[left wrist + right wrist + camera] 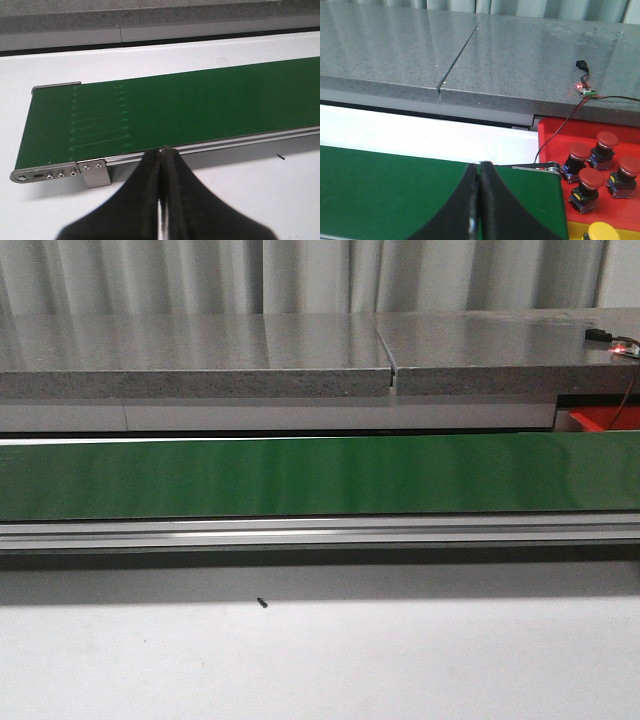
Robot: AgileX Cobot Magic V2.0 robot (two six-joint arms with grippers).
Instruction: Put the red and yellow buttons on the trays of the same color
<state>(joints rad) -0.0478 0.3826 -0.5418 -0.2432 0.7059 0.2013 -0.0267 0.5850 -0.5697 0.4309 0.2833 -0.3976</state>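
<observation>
Hovering over the belt [420,195], the right claw [480,200] is pinched shut and empty; red buttons [592,182] sit in the red tray [555,135] to its right. Left claw [161,190] likewise shut.

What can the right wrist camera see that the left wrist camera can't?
Only the right wrist view shows the red tray holding four red buttons, a yellow button below them, and a small circuit board with a lit red light on the grey counter. Only the left wrist view shows the belt's rounded end with its metal bracket and a dark speck on the white table. Both show the green conveyor belt and a shut black gripper: right gripper, left gripper.
</observation>
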